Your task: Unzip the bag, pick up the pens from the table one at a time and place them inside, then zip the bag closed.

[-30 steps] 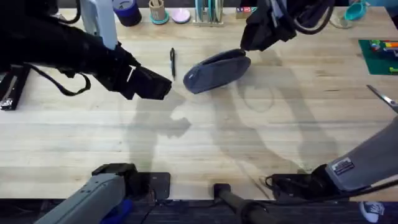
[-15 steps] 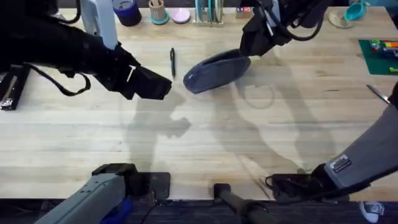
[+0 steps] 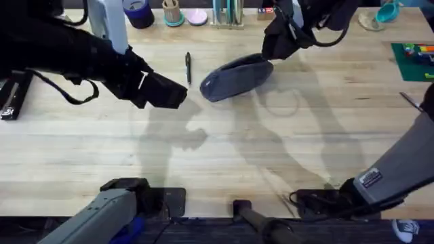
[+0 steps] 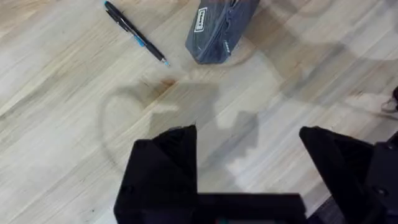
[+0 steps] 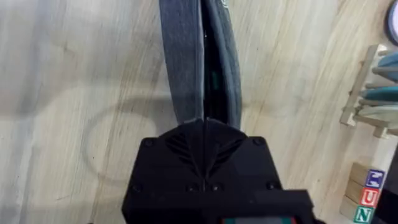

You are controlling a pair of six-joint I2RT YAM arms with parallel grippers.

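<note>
Right wrist view: the right gripper pinches shut at the bag zipper's near end; pull steadily along the seam. Left gripper hangs open, pen just beyond it.

Grey-blue bag lying, apparently partly unzipped; black pen just beside.

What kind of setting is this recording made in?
Most likely a lab workbench set up as a desk: a plank wooden table, a fabric pencil pouch and a pen on it, stationery holders along the far edge.
</note>
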